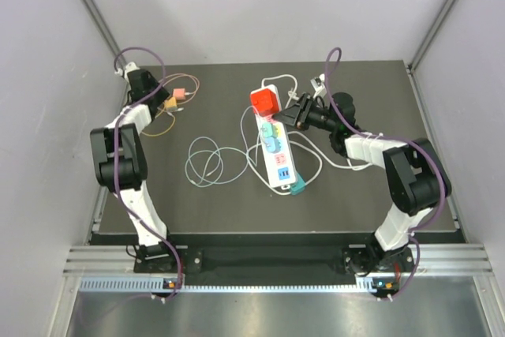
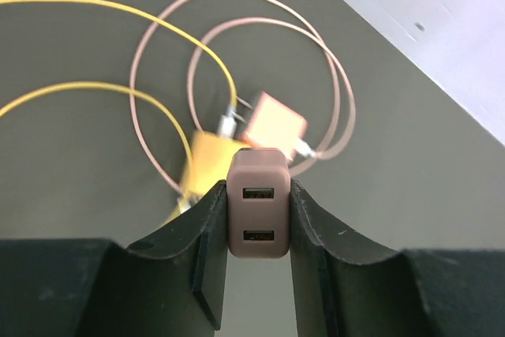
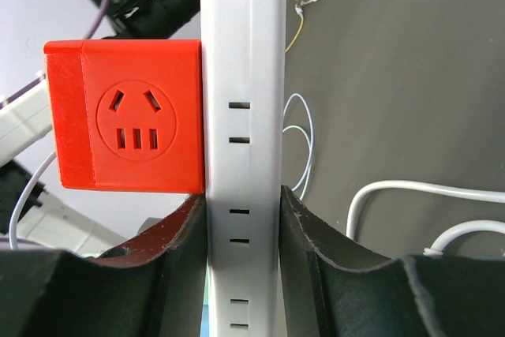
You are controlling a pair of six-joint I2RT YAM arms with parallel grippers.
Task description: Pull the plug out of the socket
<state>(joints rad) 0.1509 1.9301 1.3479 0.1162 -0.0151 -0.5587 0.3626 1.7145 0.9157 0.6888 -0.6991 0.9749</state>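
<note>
Clamping brown plug, left gripper; right gripper clamped on white socket strip.

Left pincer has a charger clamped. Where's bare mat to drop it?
Bare: near strip of mat between the power strip and the near edge; far gap between pink charger and red adapter. Crowded: centre, with white cable loops; far-left corner, around the yellow charger.

**Red plug at the strip's far end**

A white power strip is held up over mid-worktop. A red plug sits on its far end, with teal plugs nearer along it. The right gripper is against its far right side. White cable loops to its left. Well left of it, the left gripper is beside a pink charger.
</note>
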